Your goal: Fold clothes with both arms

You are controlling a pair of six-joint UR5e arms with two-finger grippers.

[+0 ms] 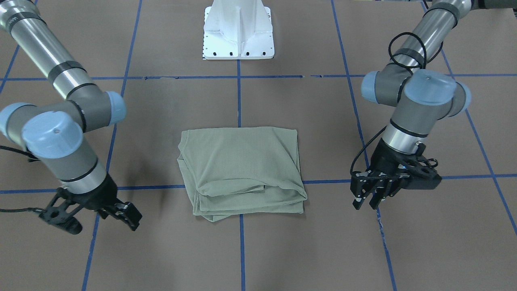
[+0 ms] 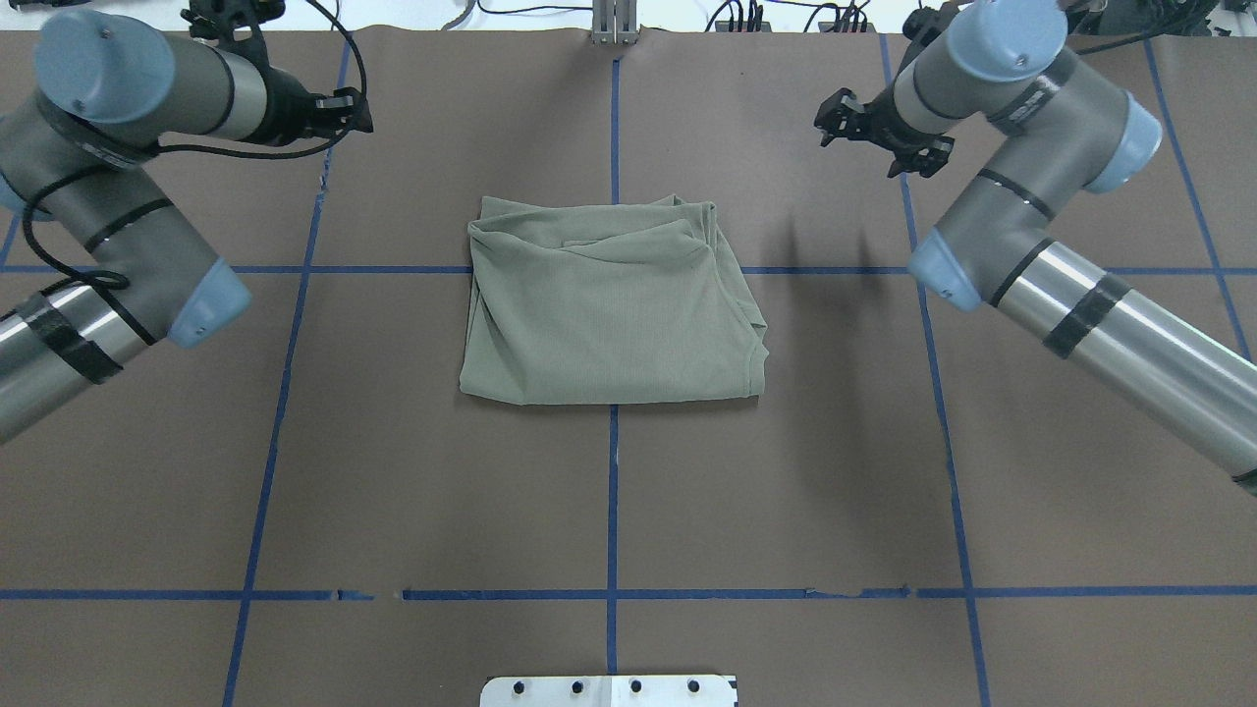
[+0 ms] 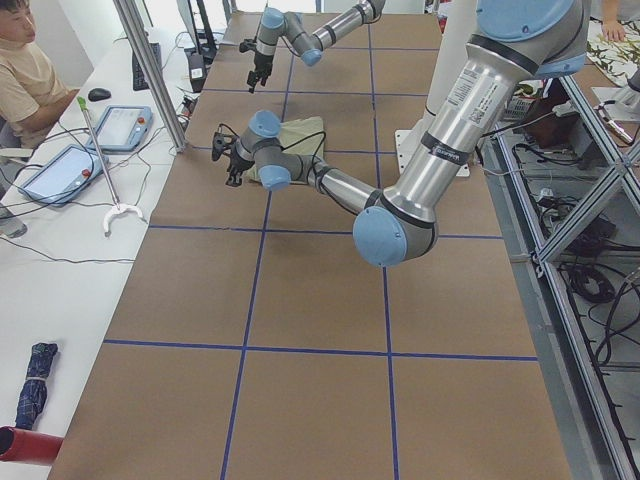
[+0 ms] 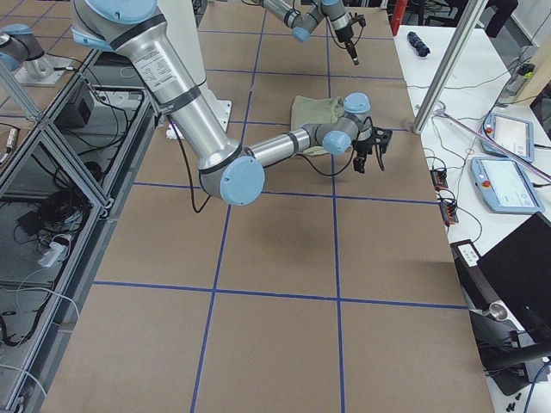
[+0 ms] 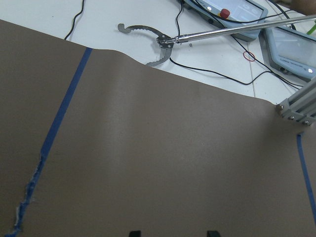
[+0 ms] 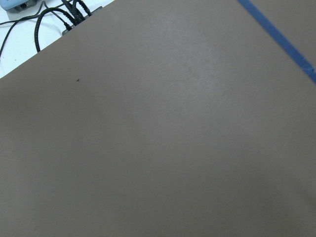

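Shirt (image 1: 242, 169) is seen folded into a rough rectangle at the centre of the frame, laid flat on the table (image 1: 315, 250); the left gripper (image 1: 365, 202) is held at right, well apart from it, jaws parted and empty; the right gripper (image 1: 104, 224) is held at lower left, jaws spread wide, empty.

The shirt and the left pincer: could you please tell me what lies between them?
Nothing does. In the front-facing view, only bare brown table with a strip of blue tape separates the shirt from the left pincer.
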